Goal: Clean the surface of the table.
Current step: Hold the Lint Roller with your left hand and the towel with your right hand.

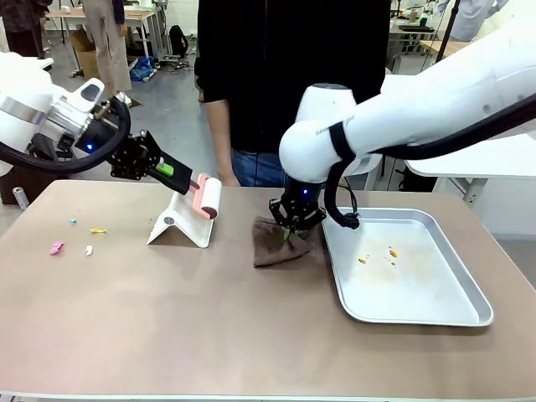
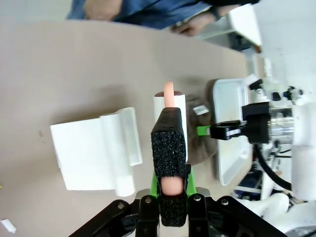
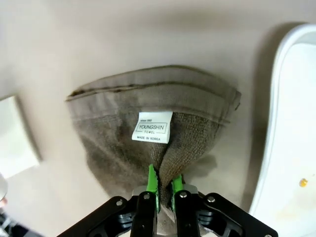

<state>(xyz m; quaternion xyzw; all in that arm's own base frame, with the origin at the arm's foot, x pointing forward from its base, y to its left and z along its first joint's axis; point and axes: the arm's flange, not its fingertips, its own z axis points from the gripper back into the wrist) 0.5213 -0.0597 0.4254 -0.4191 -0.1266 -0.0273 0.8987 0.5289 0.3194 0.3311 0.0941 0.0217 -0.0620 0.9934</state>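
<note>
The tan table (image 1: 209,327) carries several small paper scraps (image 1: 56,248) near its left end. My left gripper (image 1: 177,173) is shut on the pink handle of a lint roller (image 1: 209,199), whose white roll hangs just above a white folded stand (image 1: 178,224). In the left wrist view the left gripper (image 2: 169,165) clamps the handle, with the lint roller (image 2: 170,103) pointing ahead. My right gripper (image 1: 293,224) is shut on a brown towel (image 1: 278,244) lying on the table beside the tray. The right wrist view has the right gripper (image 3: 164,186) pinching a fold of the towel (image 3: 118,123).
A shiny metal tray (image 1: 456,289) with a few orange crumbs (image 1: 392,252) lies at the right, close to the towel. A person in black stands at the far edge behind the stand. The near half of the table is bare except where the tray reaches into it.
</note>
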